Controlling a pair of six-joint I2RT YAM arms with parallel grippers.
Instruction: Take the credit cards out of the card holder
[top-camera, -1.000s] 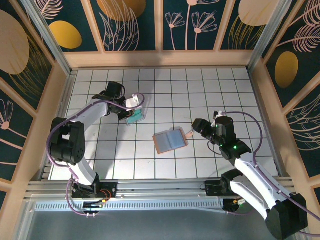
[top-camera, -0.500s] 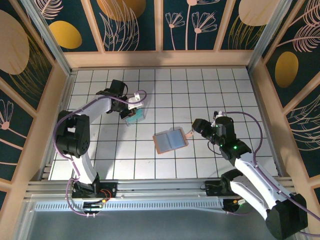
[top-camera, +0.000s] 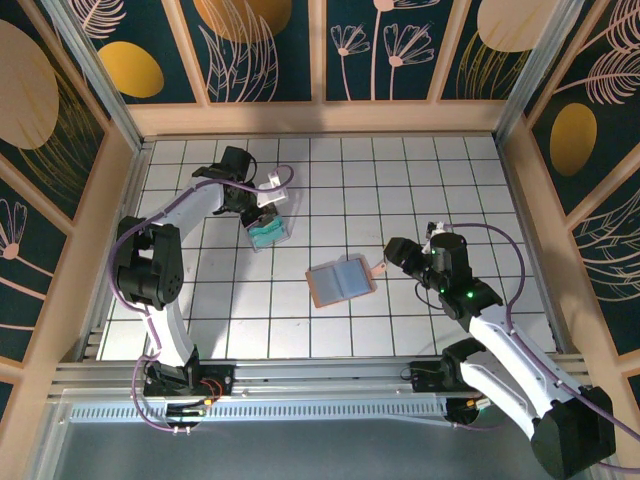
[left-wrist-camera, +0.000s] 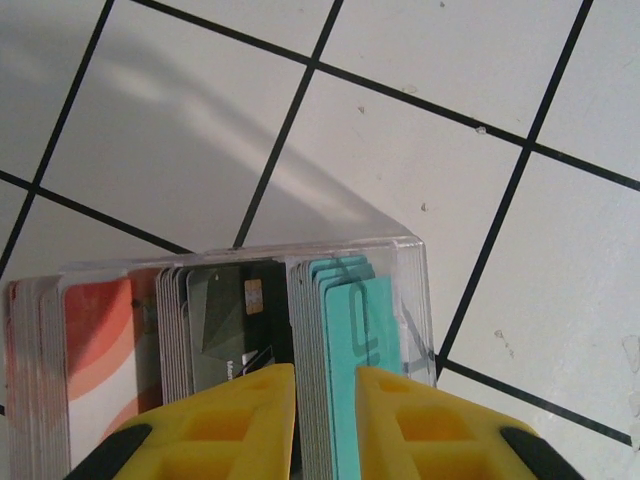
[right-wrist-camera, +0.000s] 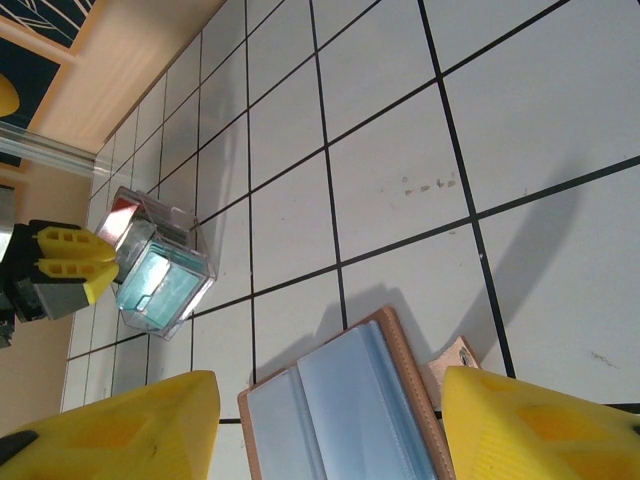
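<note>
The card holder (top-camera: 341, 281) lies open and flat mid-table, tan leather with grey-blue pockets (right-wrist-camera: 340, 410) and a small tab (right-wrist-camera: 455, 362) on its right. No card edge shows in its pockets. My right gripper (right-wrist-camera: 325, 385) hovers open to the right of it, just beyond the tab. Several credit cards stand on edge in a clear box (left-wrist-camera: 415, 290): red-orange (left-wrist-camera: 95, 340), dark grey (left-wrist-camera: 225, 320) and teal (left-wrist-camera: 355, 320). My left gripper (left-wrist-camera: 325, 375) sits right over that box (top-camera: 270, 233), jaws a narrow gap apart above the card edges.
Wooden walls ring the white tiled table (top-camera: 450, 180). The clear box (right-wrist-camera: 160, 275) stands at the back left with the left arm (top-camera: 190, 210) reaching over to it. Bare tiles lie between the box and the card holder.
My left gripper has shifted a little toward the back over the clear box and its jaws have parted slightly. The right arm and the card holder have not moved.
</note>
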